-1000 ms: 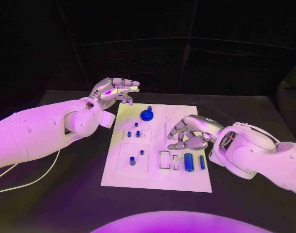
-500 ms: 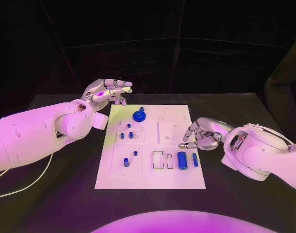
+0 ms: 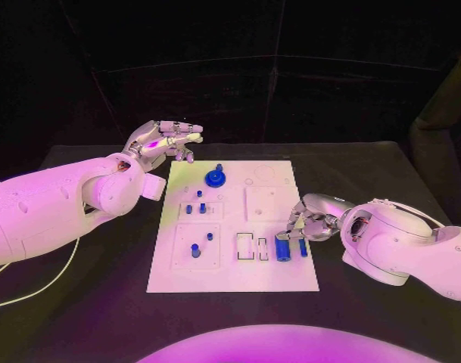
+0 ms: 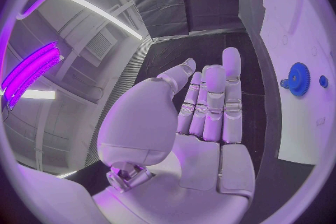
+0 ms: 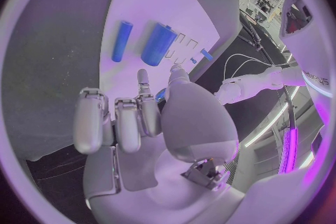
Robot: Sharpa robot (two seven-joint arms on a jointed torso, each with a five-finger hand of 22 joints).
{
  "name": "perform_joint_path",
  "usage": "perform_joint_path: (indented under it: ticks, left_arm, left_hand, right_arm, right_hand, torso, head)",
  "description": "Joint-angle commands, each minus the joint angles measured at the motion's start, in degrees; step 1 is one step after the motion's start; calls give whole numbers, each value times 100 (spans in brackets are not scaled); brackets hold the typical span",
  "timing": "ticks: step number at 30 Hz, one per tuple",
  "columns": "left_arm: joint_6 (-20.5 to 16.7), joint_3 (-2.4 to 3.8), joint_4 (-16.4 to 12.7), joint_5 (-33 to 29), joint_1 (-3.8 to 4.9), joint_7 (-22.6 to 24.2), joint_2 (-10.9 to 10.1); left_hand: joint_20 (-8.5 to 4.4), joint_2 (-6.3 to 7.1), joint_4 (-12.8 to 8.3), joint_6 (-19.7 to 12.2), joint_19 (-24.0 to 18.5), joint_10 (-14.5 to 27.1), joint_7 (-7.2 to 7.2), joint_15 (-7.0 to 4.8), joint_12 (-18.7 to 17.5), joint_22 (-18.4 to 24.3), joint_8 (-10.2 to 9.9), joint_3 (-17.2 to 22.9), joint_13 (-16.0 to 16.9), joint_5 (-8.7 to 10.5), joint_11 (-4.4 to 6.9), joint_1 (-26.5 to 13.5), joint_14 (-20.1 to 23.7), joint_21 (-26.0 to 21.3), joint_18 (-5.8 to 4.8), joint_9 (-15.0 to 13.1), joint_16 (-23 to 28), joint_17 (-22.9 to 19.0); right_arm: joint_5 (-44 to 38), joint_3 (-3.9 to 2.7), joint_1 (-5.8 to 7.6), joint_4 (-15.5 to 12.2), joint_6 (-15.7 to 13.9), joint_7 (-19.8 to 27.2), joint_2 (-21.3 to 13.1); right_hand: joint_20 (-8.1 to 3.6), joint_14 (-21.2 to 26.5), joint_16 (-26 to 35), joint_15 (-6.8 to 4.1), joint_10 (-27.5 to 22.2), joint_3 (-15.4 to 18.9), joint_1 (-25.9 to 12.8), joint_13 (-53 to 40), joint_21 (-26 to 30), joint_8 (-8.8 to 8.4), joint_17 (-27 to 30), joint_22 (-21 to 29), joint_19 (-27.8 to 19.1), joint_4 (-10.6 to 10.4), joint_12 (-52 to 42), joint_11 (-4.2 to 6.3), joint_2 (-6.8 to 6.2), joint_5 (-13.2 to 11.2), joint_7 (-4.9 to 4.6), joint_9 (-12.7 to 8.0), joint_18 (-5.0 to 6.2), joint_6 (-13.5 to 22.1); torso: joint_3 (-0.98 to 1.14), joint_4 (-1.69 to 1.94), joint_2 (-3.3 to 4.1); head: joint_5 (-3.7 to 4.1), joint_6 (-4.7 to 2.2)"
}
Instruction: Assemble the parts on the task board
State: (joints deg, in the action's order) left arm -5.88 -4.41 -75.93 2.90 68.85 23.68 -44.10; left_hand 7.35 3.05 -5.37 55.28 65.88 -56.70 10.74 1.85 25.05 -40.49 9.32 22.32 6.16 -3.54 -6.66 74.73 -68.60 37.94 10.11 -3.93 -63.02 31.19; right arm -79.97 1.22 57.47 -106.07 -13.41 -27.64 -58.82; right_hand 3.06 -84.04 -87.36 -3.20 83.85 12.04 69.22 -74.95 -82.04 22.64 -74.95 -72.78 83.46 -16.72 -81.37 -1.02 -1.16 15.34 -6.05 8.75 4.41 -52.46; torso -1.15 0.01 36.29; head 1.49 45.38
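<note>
Task board (image 3: 269, 276): white rectangular plate, flat in the middle of the black table (image 3: 383, 162), long side running away from the robot.

Parts on the board: a blue gear (image 3: 216, 178) with an upright stem at the far end; small blue pegs (image 3: 194, 207) standing in a recessed block left of centre; two more small pegs (image 3: 197, 250) in a square recess nearer the robot; a thick blue cylinder (image 3: 284, 248) and a thinner blue rod (image 3: 302, 247) lying side by side on the right half, beside two empty rectangular slots (image 3: 245, 246). The right wrist view shows the same cylinder (image 5: 158, 44) and rod (image 5: 122, 41) lying apart from each other on the white surface.

Left hand (image 3: 165, 141): raised beyond the board's far left corner, clear of it, holding nothing. In the left wrist view the hand (image 4: 203, 117) has its fingers (image 4: 213, 95) straight and close together, thumb set apart.

Right hand (image 3: 309, 219): raised over the board's right edge, on the same side as the cylinder and rod. Its fingers (image 5: 115, 123) curl loosely, slightly apart; fingertips point toward the two pieces. No fingertip touches them.
</note>
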Motion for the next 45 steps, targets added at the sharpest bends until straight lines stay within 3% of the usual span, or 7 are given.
perform_joint_path:
  ticks: [1,11,24,35,45]
  left_arm:
    - [62,3,-10,-19,9,34,-7]
    - [71,3,-8,-19,8,32,-13]
    - [81,3,-11,-19,8,22,-27]
    - [95,3,-15,-19,8,14,-30]
    - [115,3,-18,-19,7,1,-34]
  left_hand:
    - [1,-41,-11,-20,-27,45,23,-17,18,6,39,14,6,-20,11,-34,42,-21,36,6,28,-6]
    - [1,-41,-11,-20,-27,45,23,-17,18,6,39,14,6,-20,11,-34,42,-21,36,6,28,-6]
    - [3,-35,-7,-23,-26,49,24,-15,31,11,46,6,8,-18,10,-46,48,-27,37,4,29,-21]
    - [4,-34,-4,-25,-25,53,25,-14,34,13,48,3,7,-18,8,-53,50,-29,37,4,29,-25]
    - [4,-34,-4,-25,-25,53,25,-14,34,13,48,3,7,-18,8,-53,50,-29,37,4,29,-25]
  right_arm:
    - [-127,2,-14,24,311,-394,34]
    - [-195,5,-66,66,568,-544,167]
    - [-407,5,-262,165,687,-640,345]
    - [-695,5,-319,205,514,-872,468]
    - [-467,4,-323,103,313,-919,447]
  right_hand:
    - [4,-481,-30,32,70,54,-90,-404,-38,64,-906,-46,80,5,-22,-23,20,-50,12,25,-118,16]
    - [-7,-487,-50,13,60,140,-281,-428,-69,229,-954,-101,87,-1,-13,5,43,-130,49,122,-126,-18]
    - [-16,-485,-51,6,41,130,-218,-415,-83,304,-961,-131,88,30,19,16,46,-199,60,179,-130,-1]
    - [-19,-487,-57,-2,59,8,532,-480,-103,450,-985,-170,84,397,26,22,204,402,60,315,-136,69]
    - [-16,-492,-65,-1,80,49,543,-518,-113,476,-1007,-192,89,416,8,23,234,616,63,344,-139,60]
  torso:
    - [4,1,0]
    - [5,4,3]
    - [0,1,4]
    - [4,-3,-5]
    - [3,2,-1]
  head:
    - [-4,14]
    - [-12,35]
    - [-39,78]
    - [-52,91]
    - [-30,72]
